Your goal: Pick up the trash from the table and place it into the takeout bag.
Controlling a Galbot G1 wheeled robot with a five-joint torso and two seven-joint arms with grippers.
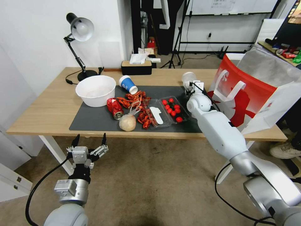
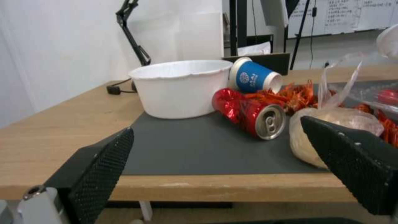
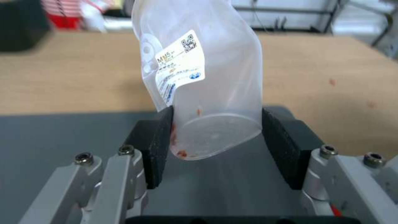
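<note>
Plastic cup (image 3: 207, 77), clear and squeezed, sits clenched between the right gripper (image 3: 217, 141) jaws above the dark mat (image 1: 94, 119), beside the takeout bag (image 1: 250, 94). The left gripper (image 1: 90, 142) hangs released before the counter (image 1: 50, 106) edge.

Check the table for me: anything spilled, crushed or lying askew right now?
Yes. The red drink can is dented and on its side on the dark mat; the blue paper cup is tipped over. Red crayfish scraps lie loose on the mat. The clear plastic cup is squeezed out of shape in the right gripper.
</note>
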